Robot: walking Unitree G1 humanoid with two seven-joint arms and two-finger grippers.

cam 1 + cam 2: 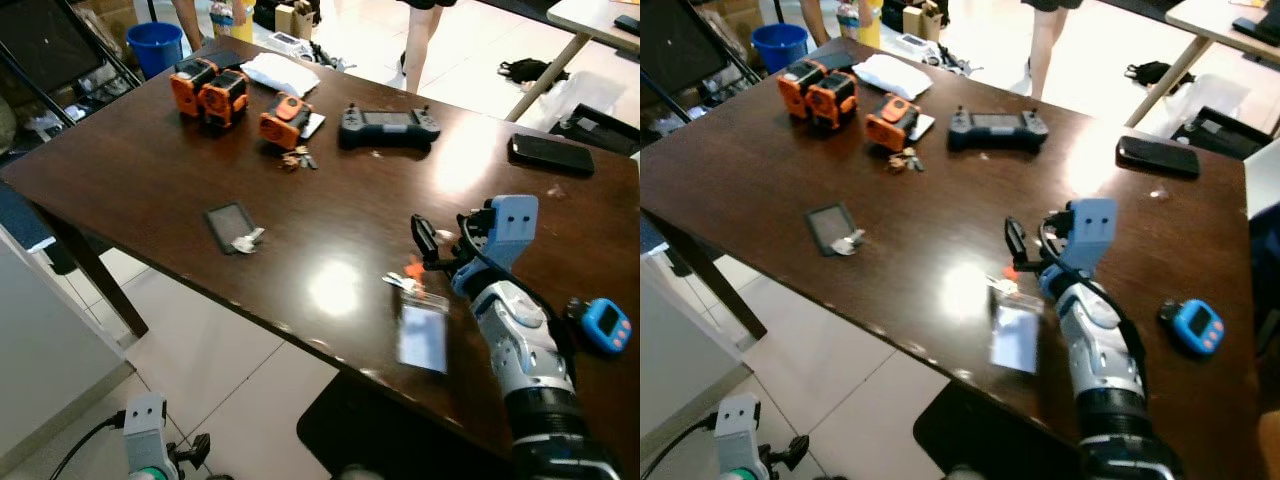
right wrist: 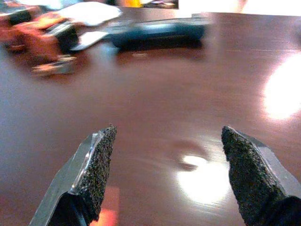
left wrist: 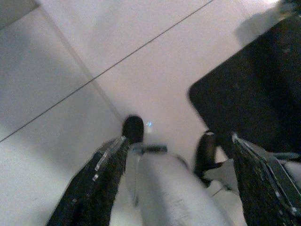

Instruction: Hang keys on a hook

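Right gripper (image 1: 432,248): we log it low over the dark wooden table (image 1: 150,170), near the front edge; fingers spread wide in the right wrist view, nothing between them.
Left gripper (image 3: 171,160): hanging idle below table level over the pale tiled floor (image 3: 70,70); fingers wide apart, empty.
Keys (image 1: 412,283): we take the task's thing to be the small metal bunch with an orange tag, lying flat on the table and joined to a clear card sleeve (image 1: 423,338).
Key relation: the keys lie just beside and slightly below the right gripper's tips, towards the table's front edge; the sleeve trails from them towards the robot, so the long axis of keys and sleeve runs roughly along the forearm. The right arm is clearly the nearer.
Second bunch (image 1: 298,159): a small cluster that may also be keys, well apart at the far side by the orange units; we cannot tell for sure.
Hook: we cannot place one.
Count, orange battery-like units (image 1: 208,90): three.
Count, handheld controller (image 1: 389,127): one.
Count, black phone (image 1: 551,153): one.
Count, blue round device (image 1: 605,325): one, near the right forearm.
Count, dark card holder (image 1: 231,227): one, with a small metal piece beside it.
Count, blue bucket (image 1: 157,46): one, on the floor beyond the table.
Judgement: we reckon the next move is a short drop and closure onto the keys.
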